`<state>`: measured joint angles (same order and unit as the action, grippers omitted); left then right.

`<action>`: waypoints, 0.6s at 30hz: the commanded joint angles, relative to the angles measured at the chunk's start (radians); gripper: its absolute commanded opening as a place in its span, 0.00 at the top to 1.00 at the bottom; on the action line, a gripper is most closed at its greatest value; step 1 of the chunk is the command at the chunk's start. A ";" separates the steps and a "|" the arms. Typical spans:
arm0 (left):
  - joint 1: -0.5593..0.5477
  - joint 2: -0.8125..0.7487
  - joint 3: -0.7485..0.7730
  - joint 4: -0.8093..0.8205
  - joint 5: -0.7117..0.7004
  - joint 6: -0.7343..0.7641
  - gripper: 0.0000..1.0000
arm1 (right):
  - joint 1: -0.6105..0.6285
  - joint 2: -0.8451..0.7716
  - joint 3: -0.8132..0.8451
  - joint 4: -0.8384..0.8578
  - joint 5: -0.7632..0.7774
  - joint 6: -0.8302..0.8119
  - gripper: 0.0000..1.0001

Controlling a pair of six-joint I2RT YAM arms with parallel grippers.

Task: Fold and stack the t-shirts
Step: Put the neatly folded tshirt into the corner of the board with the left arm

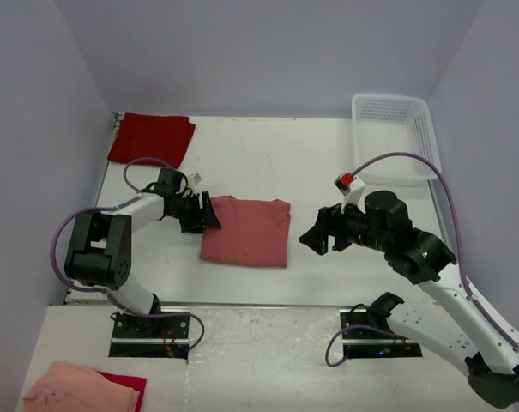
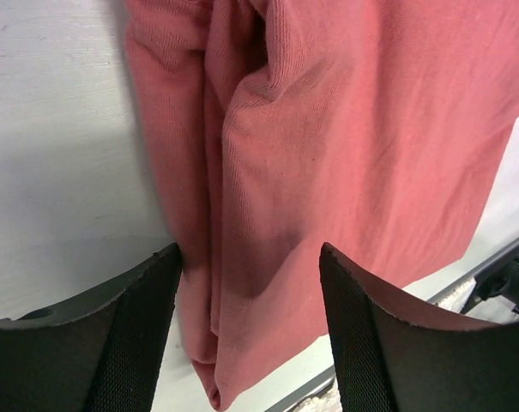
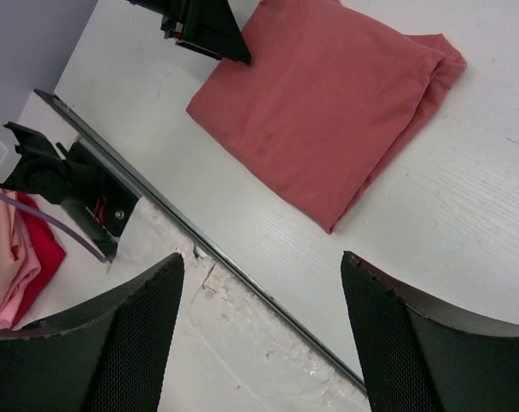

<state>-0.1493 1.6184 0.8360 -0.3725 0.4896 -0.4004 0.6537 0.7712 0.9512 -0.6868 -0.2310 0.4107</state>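
The salmon t-shirt (image 1: pixel 246 232) lies folded into a rectangle in the middle of the table. The crimson t-shirt (image 1: pixel 152 137) lies folded at the back left. My left gripper (image 1: pixel 204 215) is open at the salmon shirt's left edge. In the left wrist view its jaws (image 2: pixel 250 343) stand wide apart, with the shirt's layered folded edge (image 2: pixel 345 129) between them. My right gripper (image 1: pixel 315 236) is open and empty, held above the table just right of the salmon shirt. The right wrist view (image 3: pixel 259 343) shows the shirt (image 3: pixel 328 103) ahead of it.
A white mesh basket (image 1: pixel 396 137) stands at the back right. A peach-pink cloth (image 1: pixel 79 390) lies over a red cloth (image 1: pixel 126 382) on the lower surface at the near left, also in the right wrist view (image 3: pixel 6 257). A metal rail (image 3: pixel 199 232) marks the table's near edge.
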 commanded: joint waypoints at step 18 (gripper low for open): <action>-0.028 0.116 -0.024 0.007 -0.032 0.006 0.39 | 0.001 -0.078 0.000 0.033 -0.022 0.022 0.25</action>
<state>-0.1429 1.6547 0.8410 -0.3588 0.5232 -0.4061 0.6537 0.7090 0.9512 -0.6838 -0.2501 0.4248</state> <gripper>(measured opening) 0.614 0.749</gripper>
